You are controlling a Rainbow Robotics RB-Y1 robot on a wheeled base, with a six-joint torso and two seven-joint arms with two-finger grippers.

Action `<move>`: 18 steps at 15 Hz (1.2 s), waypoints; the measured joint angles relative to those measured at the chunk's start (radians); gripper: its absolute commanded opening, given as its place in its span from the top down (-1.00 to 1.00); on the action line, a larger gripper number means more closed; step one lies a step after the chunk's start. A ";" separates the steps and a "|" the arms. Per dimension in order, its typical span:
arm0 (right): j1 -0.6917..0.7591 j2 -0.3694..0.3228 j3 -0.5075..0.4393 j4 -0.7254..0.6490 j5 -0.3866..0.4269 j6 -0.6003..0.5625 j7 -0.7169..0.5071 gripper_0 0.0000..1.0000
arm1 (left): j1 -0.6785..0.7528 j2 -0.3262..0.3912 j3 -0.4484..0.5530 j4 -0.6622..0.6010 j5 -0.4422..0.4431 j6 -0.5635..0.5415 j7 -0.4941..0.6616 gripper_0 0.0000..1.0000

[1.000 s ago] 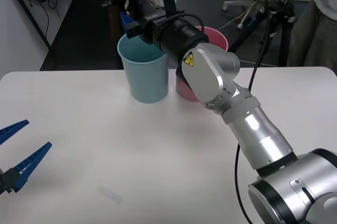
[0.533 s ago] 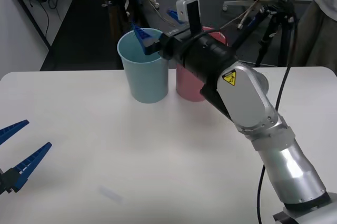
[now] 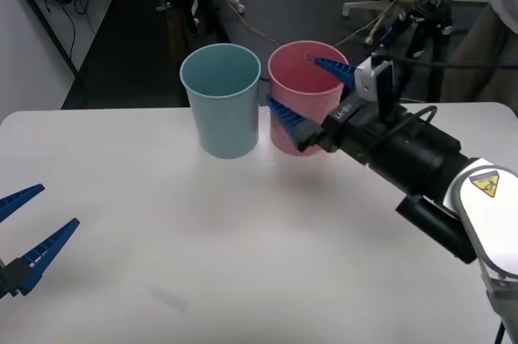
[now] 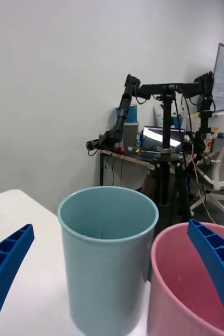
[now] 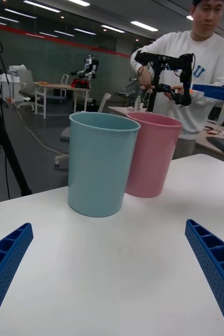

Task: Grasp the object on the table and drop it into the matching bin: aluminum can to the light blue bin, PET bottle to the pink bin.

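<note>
I'm on the front view. The white worktop fills the lower two thirds of the frame, its far edge running across just under the middle of the upper half. My right arm comes in from the lower right corner and reaches up toward centre, black forearm and silver shoulder housing with a yellow warning sticker.

Two bins stand side by side at top centre on the far part of the worktop, rims about level, walls touching or very nearly so. The light blue bin is on the left of the pair, the pink bin on the right. I can't see into the bottom of either one from here, so I can't tell where the can is; no red can shows on the worktop or in any pincer.

The right pincer sits at the pink bin, fingers spread wide with nothing between them: one blue ribbed finger up at the rim on the bin's right, the other lower against the bin's front wall. In the right wrist view the light blue bin is centre, the pink bin at lower right, and the two blue fingers are far apart at the bottom corners.

The left pincer is parked at the lower left edge of the front view, high over the worktop, well apart from the bins, fingers spread, holding nothing.
</note>
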State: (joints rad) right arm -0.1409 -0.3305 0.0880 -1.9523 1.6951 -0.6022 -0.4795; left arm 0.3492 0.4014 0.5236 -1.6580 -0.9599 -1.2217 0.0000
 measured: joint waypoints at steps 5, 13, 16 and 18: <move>0.186 -0.039 -0.231 -0.040 -0.253 -0.256 0.264 -1.00 | 0.000 0.000 0.000 0.000 0.000 0.000 0.000 -1.00; 0.416 -0.039 -0.541 -0.029 -0.461 -0.596 0.452 -1.00 | 0.000 0.000 0.000 0.000 0.000 0.000 0.000 -1.00; 0.441 -0.039 -0.599 0.067 -0.526 -0.701 0.484 -1.00 | 0.000 0.000 0.000 0.000 0.000 0.000 0.000 -1.00; 0.455 -0.039 -0.625 0.122 -0.543 -0.734 0.502 -1.00 | 0.000 0.000 0.000 0.000 0.000 0.000 0.000 -1.00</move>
State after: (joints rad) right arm 0.3139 -0.3698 -0.5367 -1.8305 1.1522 -1.3359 0.0226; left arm 0.3490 0.4014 0.5236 -1.6581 -0.9599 -1.2217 0.0000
